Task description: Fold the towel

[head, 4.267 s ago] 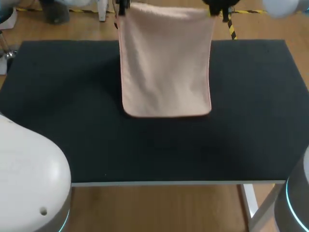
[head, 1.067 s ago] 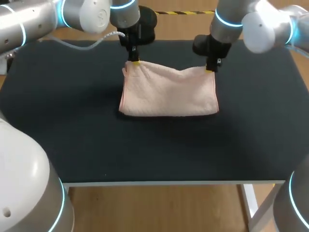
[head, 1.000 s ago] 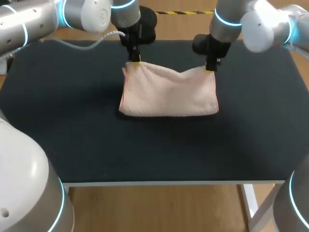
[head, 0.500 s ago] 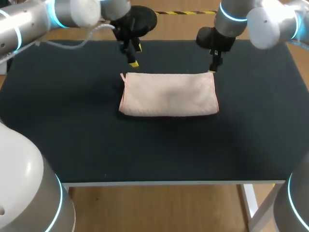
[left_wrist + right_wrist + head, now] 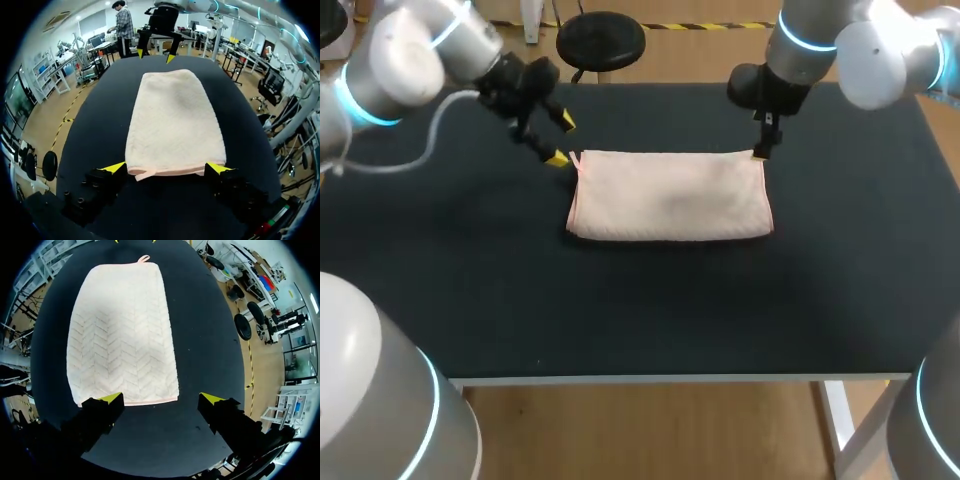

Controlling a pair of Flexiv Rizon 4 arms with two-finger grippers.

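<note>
Holding nothing: left gripper (image 5: 166, 167) spread wide and empty, right gripper (image 5: 160, 399) likewise. Facing the towel (image 5: 670, 195) from both ends, folded flat on the table (image 5: 440, 260), one short edge just ahead of each gripper's tips, hanging loop at the left gripper's end. Risk of snagging an edge with an open finger and dragging the top layer askew. Risk, too, of pinching only one layer on any further fold and leaving uneven halves.

The underside of the towel (image 5: 670, 195) is hidden — the right wrist view cuts the left gripper (image 5: 135, 241) to yellow tips.
</note>
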